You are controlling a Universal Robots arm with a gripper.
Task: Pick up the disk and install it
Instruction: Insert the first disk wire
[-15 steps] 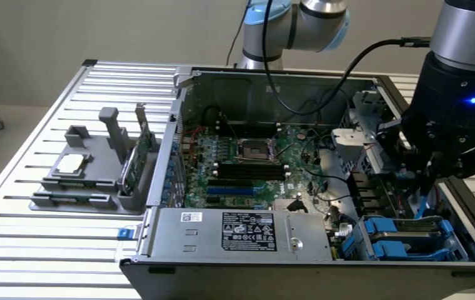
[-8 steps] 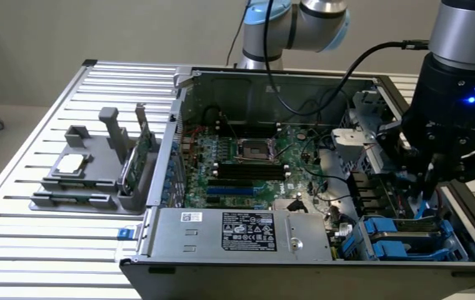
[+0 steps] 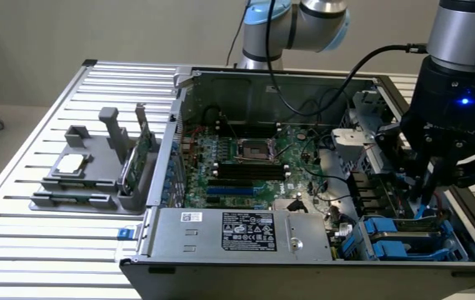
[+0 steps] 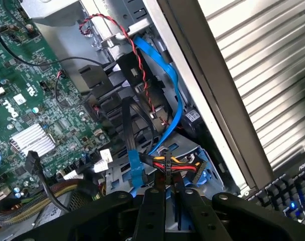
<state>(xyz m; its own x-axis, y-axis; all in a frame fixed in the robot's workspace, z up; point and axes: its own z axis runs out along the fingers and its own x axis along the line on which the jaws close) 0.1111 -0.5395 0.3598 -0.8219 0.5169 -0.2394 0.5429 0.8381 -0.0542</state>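
The arm (image 3: pixel 304 25) rises at the back of the scene, its silver and pale blue joints bent over towards the exterior view's right. From there the silver wrist (image 3: pixel 464 28) comes straight down on that side and carries a black housing (image 3: pixel 454 119) with a small blue light lit on its face. The end effector (image 3: pixel 422 199) hangs below it, pointing down and set low. In the wrist view its two black fingers (image 4: pixel 153 211) stand side by side, nearly parallel and drawn close together, with just a thin slit between them. Black linkage bars (image 4: pixel 92 216) spread outward from their bases on both sides.
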